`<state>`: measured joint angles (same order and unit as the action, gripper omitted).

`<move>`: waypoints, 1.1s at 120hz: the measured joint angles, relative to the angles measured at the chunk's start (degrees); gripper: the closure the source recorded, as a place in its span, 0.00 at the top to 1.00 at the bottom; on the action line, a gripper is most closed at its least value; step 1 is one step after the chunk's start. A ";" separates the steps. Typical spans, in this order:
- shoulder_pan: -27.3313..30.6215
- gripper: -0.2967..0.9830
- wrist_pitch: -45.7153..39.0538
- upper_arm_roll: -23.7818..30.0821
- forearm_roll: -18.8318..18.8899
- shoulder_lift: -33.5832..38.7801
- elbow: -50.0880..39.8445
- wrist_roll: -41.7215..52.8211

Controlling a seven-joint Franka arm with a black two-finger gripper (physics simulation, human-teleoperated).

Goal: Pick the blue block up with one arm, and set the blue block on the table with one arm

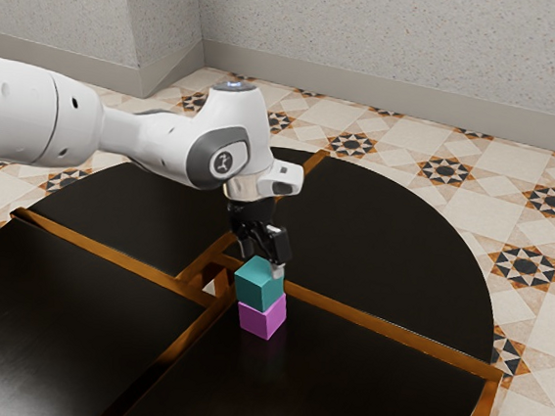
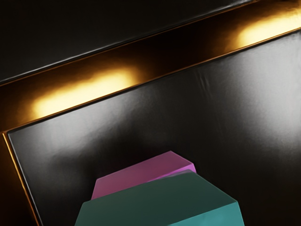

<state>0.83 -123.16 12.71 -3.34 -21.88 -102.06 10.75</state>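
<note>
While the hand [image 1: 265, 257] points down, the blue block [image 1: 256, 287] sits beneath.

In your wrist view, the lower edge cuts off the blue block [image 2: 160, 202]; it partly hides the magenta block [image 2: 146, 173]; your exterior view crops the arm [image 1: 31, 111] and table [image 1: 367, 399].

Exterior view: even light on wall [image 1: 372, 40] | soft glare, tabletop [image 1: 392, 249], 8 o'clock | wrist view: dim, two amber glares on wood strip [image 2: 174, 52], grey sheen alongside
</note>
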 joint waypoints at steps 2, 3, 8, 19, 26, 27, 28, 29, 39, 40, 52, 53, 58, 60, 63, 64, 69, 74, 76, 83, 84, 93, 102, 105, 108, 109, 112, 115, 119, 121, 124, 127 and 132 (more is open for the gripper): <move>-0.01 0.77 -0.15 0.00 -0.08 -0.02 0.00 0.08; -0.02 0.77 -0.22 -0.01 -0.14 -0.03 0.00 0.11; -0.03 0.77 -0.52 -0.10 -0.39 -0.04 0.00 0.04; -0.03 0.77 -0.96 -0.28 -0.68 -0.16 0.00 -0.95; -0.03 0.77 -1.06 -0.31 -0.69 -0.20 0.00 -2.01; -0.03 0.77 -1.07 -0.31 -0.68 -0.21 0.00 -2.16; -0.03 0.77 -1.08 -0.31 -0.68 -0.21 -0.02 -2.31; -0.03 0.77 -1.08 -0.31 -0.67 -0.21 -0.03 -2.46; -0.03 0.77 -1.08 -0.31 -0.55 -0.01 -1.44 -4.03; -0.03 0.77 -1.08 -0.29 -0.54 0.07 -1.68 -4.18; -0.04 0.77 -1.15 -0.13 -0.43 0.63 -3.14 -5.88; -0.04 0.77 -1.18 -0.12 -0.42 0.63 -3.17 -6.01; -0.04 0.77 -1.32 -0.12 -0.39 0.64 -3.23 -6.67; -0.04 0.77 -1.42 -0.12 -0.37 0.65 -3.24 -6.93; -0.04 0.77 -1.68 -0.13 -0.37 0.58 -3.20 -7.34; -0.04 0.77 -1.78 -0.13 -0.37 0.56 -3.18 -7.48; -0.04 0.77 -2.21 -0.20 -0.36 0.35 -3.12 -8.38; -0.04 0.77 -2.56 -0.32 -0.36 0.16 -3.09 -9.38; -0.04 0.77 -2.68 -0.37 -0.36 0.10 -3.09 -9.76; -0.03 0.77 -3.01 -0.45 -0.34 -0.17 -3.08 -11.02; -0.03 0.77 -3.05 -0.46 -0.33 -0.22 -3.08 -11.19; -0.03 0.77 -3.37 -0.48 -0.14 -0.59 -3.04 -12.63; -0.03 0.77 -3.60 -0.42 0.42 -0.86 -3.00 -13.91; -0.03 0.77 -3.62 -0.36 0.89 -0.90 -3.00 -14.28; -0.03 0.77 -3.61 -0.30 1.32 -0.91 -3.00 -14.63; -0.03 0.77 -3.61 -0.28 1.49 -0.91 -3.01 -14.74; -0.03 0.77 -3.54 -0.16 2.06 -0.92 -3.03 -15.03; -0.03 0.77 -3.42 -0.07 2.59 -0.90 -3.05 -15.28; -0.02 0.77 -3.23 0.23 3.20 -0.85 -3.10 -15.56; -0.03 0.77 -3.15 0.36 3.45 -0.82 -3.12 -15.69; -0.04 0.77 -3.05 0.50 3.77 -0.80 -3.14 -15.88; -0.04 0.77 -2.98 0.60 4.02 -0.78 -3.15 -16.06; -0.04 0.77 -2.91 0.70 4.33 -0.74 -3.16 -16.35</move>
<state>0.79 -126.07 13.41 0.99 -22.62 -105.22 -5.60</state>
